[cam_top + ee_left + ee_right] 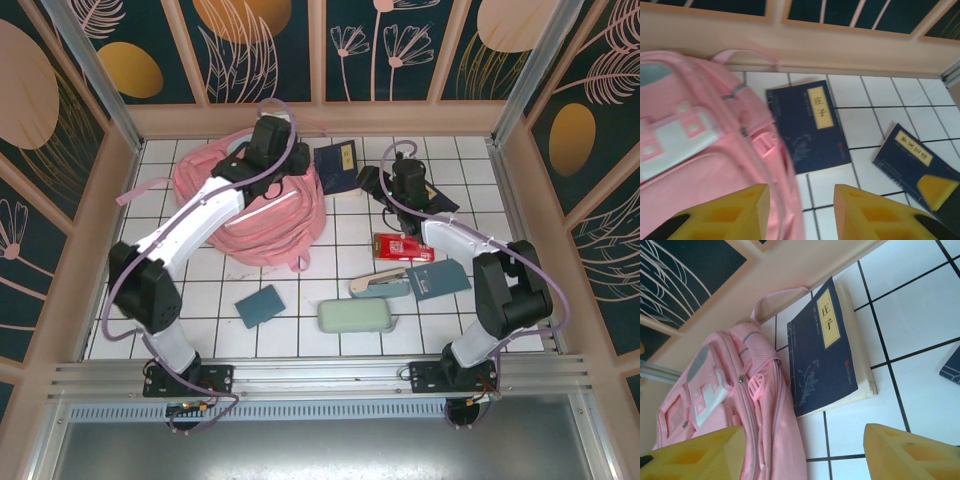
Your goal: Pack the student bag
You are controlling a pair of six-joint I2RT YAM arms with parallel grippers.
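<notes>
The student bag, a big soft pink backpack with white patches, lies at the back left of the tiled table. My left gripper hovers over its far right edge. Its yellow fingers stand open, and the bag's side runs under the gap without being pinched. A dark blue book with a yellow title label lies against the bag's right side. My right gripper is open just right of that book, with bare tile between its fingers.
A second dark blue book lies under the right wrist. Nearer the front are a red box, two grey-blue booklets, a beige and pale blue item and a mint pencil case. A wooden wall stands close behind.
</notes>
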